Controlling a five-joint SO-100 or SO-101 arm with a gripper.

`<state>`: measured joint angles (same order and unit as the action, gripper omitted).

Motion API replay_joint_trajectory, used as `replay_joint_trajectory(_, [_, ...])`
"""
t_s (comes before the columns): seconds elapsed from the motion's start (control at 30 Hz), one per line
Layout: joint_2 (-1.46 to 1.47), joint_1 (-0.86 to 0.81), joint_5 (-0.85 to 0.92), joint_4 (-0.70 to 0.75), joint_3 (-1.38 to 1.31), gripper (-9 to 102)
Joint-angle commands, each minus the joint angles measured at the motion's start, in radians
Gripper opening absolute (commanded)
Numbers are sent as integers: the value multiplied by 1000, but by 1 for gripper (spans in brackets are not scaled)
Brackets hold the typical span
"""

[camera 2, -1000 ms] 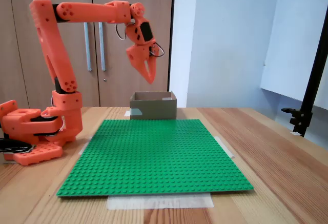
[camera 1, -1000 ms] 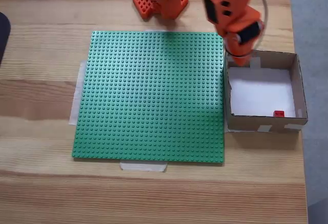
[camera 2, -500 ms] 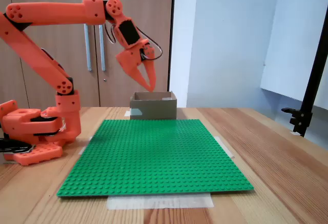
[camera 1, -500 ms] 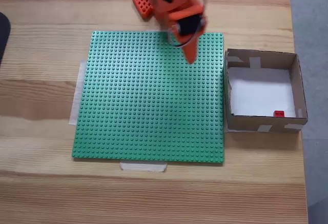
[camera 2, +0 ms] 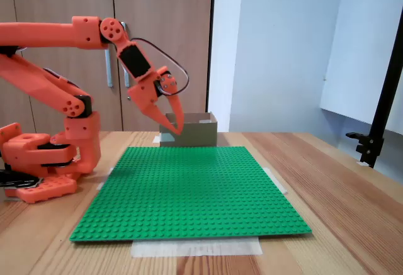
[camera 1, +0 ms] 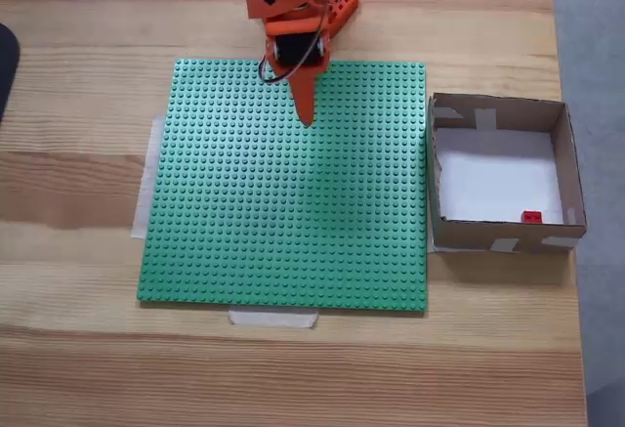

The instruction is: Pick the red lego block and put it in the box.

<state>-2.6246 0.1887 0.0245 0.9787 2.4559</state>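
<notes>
The red lego block (camera 1: pixel 531 217) lies on the white bottom of the box (camera 1: pixel 571 168), close to its near wall, in a fixed view from above. In a fixed view from the side the box (camera 2: pixel 189 131) stands behind the green baseplate and the block is hidden inside it. My orange gripper (camera 1: pixel 305 114) hangs over the far middle of the baseplate, well left of the box, fingers together and empty. From the side, the gripper (camera 2: pixel 177 130) points down above the plate's far edge.
A large green studded baseplate (camera 1: pixel 283 251) is taped to the wooden table. The arm's orange base (camera 2: pixel 38 162) sits at the far edge of the table. A black stand (camera 2: pixel 378 117) rises at the right. A dark object (camera 1: pixel 5 65) shows at the left edge.
The arm has swung away from above the box to the left, over the baseplate, folding back and lowering. The red block stays in the box.
</notes>
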Motion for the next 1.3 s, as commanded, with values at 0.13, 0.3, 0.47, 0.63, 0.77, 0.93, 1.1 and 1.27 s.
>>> replay_joint_trajectory(0.13, [-160, -41, -6, -75, 193, -1])
replay_joint_trajectory(0.3, [-255, -71, 20, -84, 298, -1])
replay_joint_trajectory(0.47, [-351, -118, 57, -81, 379, -1])
replay_joint_trajectory(0.63, [-445, -152, 78, -67, 456, -1])
replay_joint_trajectory(0.77, [-531, -172, 87, -60, 523, -1])
replay_joint_trajectory(0.93, [-546, -172, 94, -57, 572, -1])
replay_joint_trajectory(1.1, [-571, -166, 89, -55, 606, -1])
replay_joint_trajectory(1.27, [-600, -160, 89, -35, 623, -1])
